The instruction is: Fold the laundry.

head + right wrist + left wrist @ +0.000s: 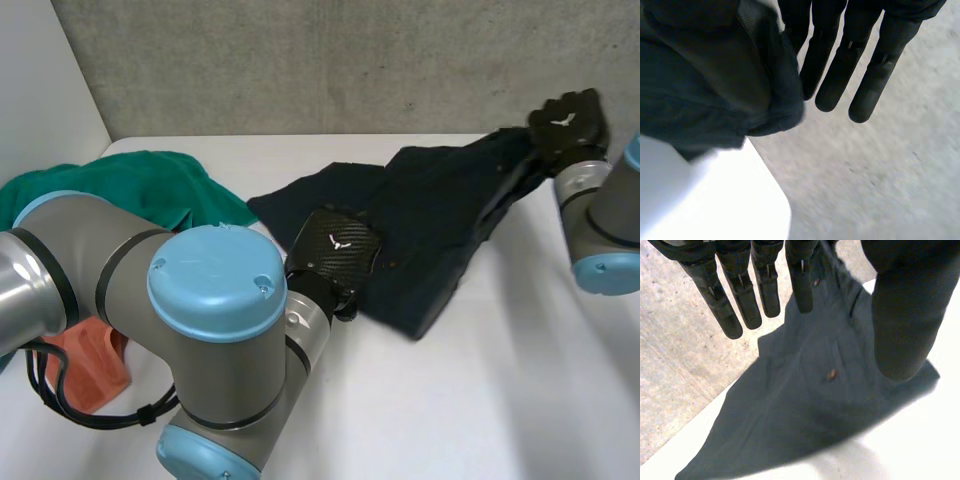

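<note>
A dark navy garment (440, 215) with small buttons lies spread across the middle of the white table (500, 400). One end of it rises to the far right corner. There my right hand (570, 122) holds a bunched edge of the garment (700, 85) against its thumb, while its fingers (835, 65) bend down at the knuckles past the table corner. My left hand (335, 248) hovers over the garment's left part. Its fingers (762, 285) are straight and the thumb is spread wide, with the cloth (805, 410) running under the palm and out ahead of it.
A green cloth (130, 185) is heaped at the table's far left. An orange-red item (90, 365) lies under my left arm near the left front. A concrete wall runs behind the table, and the right hand hangs beyond the rounded table corner (715, 200).
</note>
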You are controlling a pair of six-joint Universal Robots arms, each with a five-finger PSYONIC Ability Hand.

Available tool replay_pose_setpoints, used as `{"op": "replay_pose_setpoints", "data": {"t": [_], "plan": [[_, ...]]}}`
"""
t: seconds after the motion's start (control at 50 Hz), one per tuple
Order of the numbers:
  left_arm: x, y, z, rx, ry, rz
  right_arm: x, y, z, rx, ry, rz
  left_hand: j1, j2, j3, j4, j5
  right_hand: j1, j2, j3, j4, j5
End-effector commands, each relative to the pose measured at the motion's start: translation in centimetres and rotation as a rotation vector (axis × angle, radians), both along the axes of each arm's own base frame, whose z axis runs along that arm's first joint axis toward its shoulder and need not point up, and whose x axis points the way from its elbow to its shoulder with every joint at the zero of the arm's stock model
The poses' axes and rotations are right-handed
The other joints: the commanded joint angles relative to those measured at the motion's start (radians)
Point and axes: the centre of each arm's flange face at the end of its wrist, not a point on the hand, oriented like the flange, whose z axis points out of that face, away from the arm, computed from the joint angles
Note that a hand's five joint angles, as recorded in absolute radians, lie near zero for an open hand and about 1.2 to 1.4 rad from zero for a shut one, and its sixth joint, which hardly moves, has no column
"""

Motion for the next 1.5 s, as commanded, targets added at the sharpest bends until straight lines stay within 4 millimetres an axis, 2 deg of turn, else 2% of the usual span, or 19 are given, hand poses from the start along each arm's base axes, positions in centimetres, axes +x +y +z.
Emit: {"op": "replay_pose_setpoints", "data": {"t": [0.02, 0.06, 0.14, 0.2, 0.26, 0.3, 0.4, 0.48, 0.54, 0.64, 0.76, 0.84, 0.86, 0.88, 1.0, 1.12, 1.24, 1.34, 1.5], "plan": [[2.2, -2.8, 0.0, 0.01, -0.007, 0.084, -2.8, -2.4, -2.6, 0.016, 0.071, -0.048, -0.01, 0.005, 0.003, 0.017, 0.02, -0.895, -0.968, -0.979, -0.983, -0.959], [2.4, -3.1, 0.0, 0.012, -0.007, 0.093, -2.8, -2.0, -2.6, 0.028, 0.066, -0.048, -0.01, 0.005, 0.003, 0.017, 0.02, -0.895, -0.968, -0.979, -0.983, -0.959], [2.7, -3.1, 0.5, 0.005, 0.001, 0.099, -3.2, 0.3, -1.8, 0.102, 0.038, -0.074, -0.033, -0.018, -0.02, -0.007, -0.003, -0.895, -0.968, -0.979, -0.983, -0.959], [3.1, -3.2, 1.3, -0.009, 0.016, 0.108, -2.7, 3.5, 0.3, 0.196, -0.036, -0.063, -0.036, -0.021, -0.023, -0.01, -0.006, -0.895, -0.968, -0.979, -0.983, -0.959], [3.9, -3.8, 1.9, -0.018, 0.026, 0.131, -1.8, 7.0, 1.0, 0.338, -0.149, -0.033, -0.051, -0.036, -0.038, -0.024, -0.021, -0.895, -0.968, -0.979, -0.983, -0.959], [4.3, -4.1, 2.3, -0.024, 0.033, 0.138, -1.2, 8.7, 0.7, 0.422, -0.209, -0.018, -0.051, -0.036, -0.038, -0.025, -0.021, -0.895, -0.968, -0.979, -0.983, -0.959], [4.8, -4.9, 2.6, -0.035, 0.053, 0.128, 1.3, 13.2, -2.4, 0.686, -0.35, 0.067, -0.051, -0.036, -0.038, -0.025, -0.021, -0.895, -0.968, -0.979, -0.983, -0.959], [5.5, -5.6, 2.5, -0.032, 0.059, 0.136, 2.8, 15.2, -3.8, 0.773, -0.41, 0.141, -0.051, -0.036, -0.038, -0.025, -0.021, -0.809, -0.881, -0.893, -0.897, -0.873], [5.8, -6.0, 2.3, -0.033, 0.059, 0.148, 3.9, 16.0, -4.5, 0.786, -0.424, 0.182, -0.051, -0.036, -0.038, -0.025, -0.021, -0.753, -0.825, -0.837, -0.84, -0.817], [6.2, -6.1, 1.5, -0.027, 0.056, 0.158, 6.5, 16.7, -7.2, 0.781, -0.389, 0.232, -0.051, -0.036, -0.038, -0.025, -0.021, -0.674, -0.746, -0.758, -0.761, -0.738], [6.9, -6.4, 1.0, -0.022, 0.051, 0.176, 7.4, 16.2, -8.6, 0.771, -0.362, 0.203, -0.054, -0.039, -0.041, -0.027, -0.024, -0.662, -0.734, -0.746, -0.749, -0.726], [7.2, -6.6, 0.9, -0.026, 0.053, 0.187, 7.9, 15.9, -9.1, 0.748, -0.337, 0.199, -0.054, -0.039, -0.041, -0.027, -0.024, -0.199, -0.272, -0.283, -0.287, -0.263], [7.2, -6.6, 0.9, -0.027, 0.054, 0.188, 8.0, 15.5, -9.1, 0.724, -0.328, 0.194, -0.054, -0.039, -0.041, -0.027, -0.024, 0.267, 0.195, 0.183, 0.18, 0.203], [7.4, -6.8, 0.9, -0.028, 0.055, 0.194, 8.0, 15.3, -9.0, 0.71, -0.323, 0.191, -0.054, -0.039, -0.041, -0.027, -0.024, 0.326, 0.254, 0.242, 0.238, 0.262], [7.8, -7.2, 1.1, -0.034, 0.061, 0.21, 7.8, 14.6, -6.7, 0.588, -0.291, 0.183, -0.068, -0.053, -0.056, -0.042, -0.038, 0.327, 0.254, 0.243, 0.239, 0.263], [7.7, -7.6, 1.4, -0.058, 0.078, 0.214, 7.6, 15.0, -1.5, 0.453, -0.27, 0.219, -0.15, -0.135, -0.138, -0.124, -0.12, 0.327, 0.254, 0.243, 0.239, 0.263], [7.5, -8.3, 1.3, -0.074, 0.084, 0.211, 7.7, 16.8, 3.1, 0.35, -0.233, 0.289, -0.23, -0.215, -0.217, -0.204, -0.2, 0.327, 0.254, 0.243, 0.239, 0.263], [6.0, -9.5, -1.1, -0.055, 0.067, 0.158, 7.1, 19.5, 6.4, 0.338, -0.229, 0.348, -0.262, -0.247, -0.249, -0.236, -0.232, 0.327, 0.254, 0.243, 0.239, 0.263], [4.1, -11.9, -4.4, -0.019, 0.056, 0.143, 5.8, 23.1, 10.2, 0.285, -0.25, 0.398, -0.259, -0.244, -0.247, -0.233, -0.229, 0.327, 0.254, 0.243, 0.239, 0.263]]}}
